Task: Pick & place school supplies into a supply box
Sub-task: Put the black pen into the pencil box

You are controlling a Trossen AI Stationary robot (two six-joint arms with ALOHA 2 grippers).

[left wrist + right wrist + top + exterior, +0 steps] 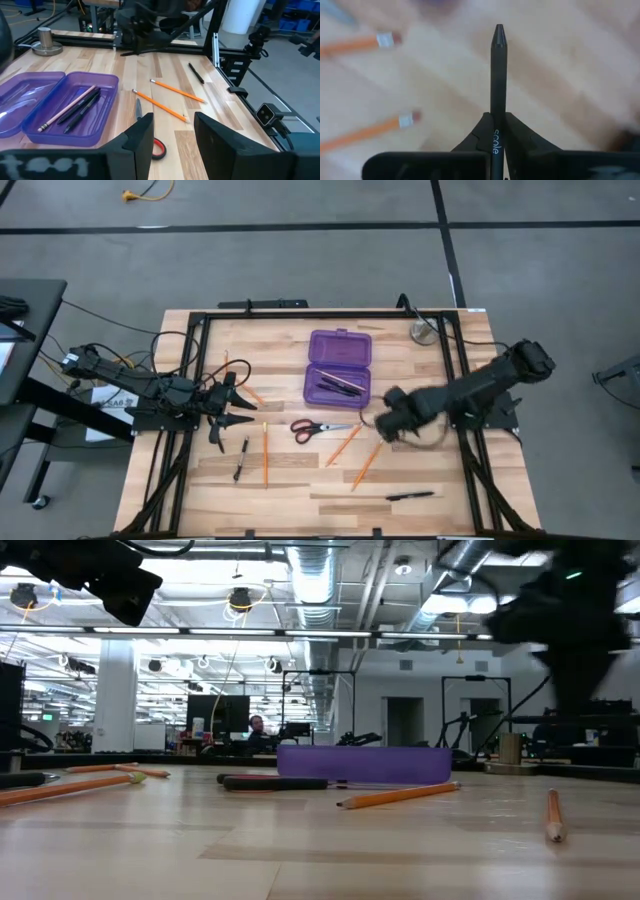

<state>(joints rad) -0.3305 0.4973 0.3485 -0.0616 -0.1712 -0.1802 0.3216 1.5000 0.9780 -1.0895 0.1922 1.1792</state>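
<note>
The right gripper [493,131] pinches a black pen [497,75] above the table [300,480], just beside the open purple case [338,368]. The left gripper [172,135] hangs spread and empty near the scissors [318,427].

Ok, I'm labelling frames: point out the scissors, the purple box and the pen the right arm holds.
scissors [322,427]: high view, at the pivot.
purple box [340,346]: high view, on the lid.
pen [498,75]: right wrist view, on the barrel.
</note>
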